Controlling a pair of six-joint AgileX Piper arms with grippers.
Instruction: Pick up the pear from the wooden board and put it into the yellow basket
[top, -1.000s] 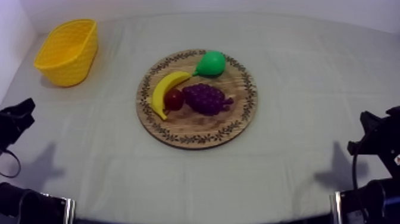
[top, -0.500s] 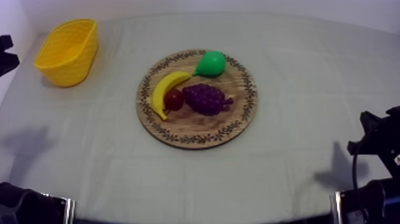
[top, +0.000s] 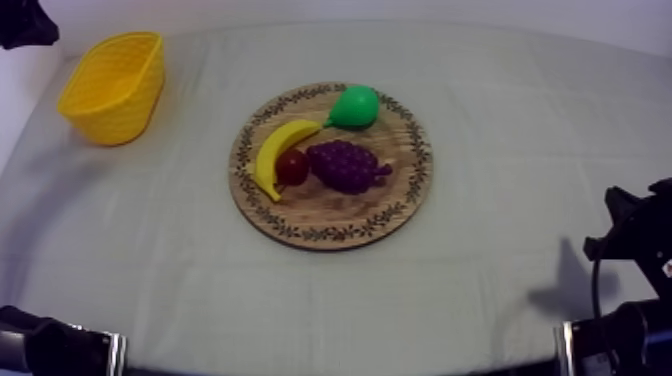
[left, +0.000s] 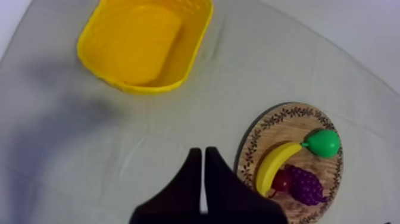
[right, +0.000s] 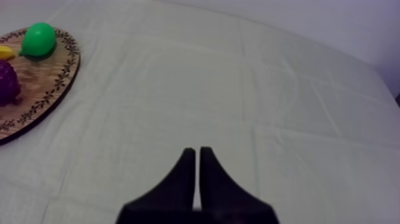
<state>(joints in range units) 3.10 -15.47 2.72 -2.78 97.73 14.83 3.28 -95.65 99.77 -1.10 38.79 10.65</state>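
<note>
right gripper: parked nearer than the wooden board and well off to its right, above the cloth; fingers lie together as a narrow wedge, closed on nothing; position unchanged over the last second. on the board, nearest first: the small red fruit tucked against the banana, the bunch of grapes just beside them, then the pear at the board's far rim, its stem end towards the banana's tip. none of the fruit has shifted. the yellow basket stands beyond the board and well to its left, with nothing in it. left gripper: one second ago it was already raised, nearer than the board on the left; it has since risen and travelled to a high position nearer than the basket, from where it looks down on the basket ahead and the board to the right. its fingers are pressed together, holding nothing. assessment: the left arm is the working arm and the approach has begun; the pear is not yet reached. the fingers must part before descending on the pear, and the banana's tip lies close enough to be nudged.
</note>
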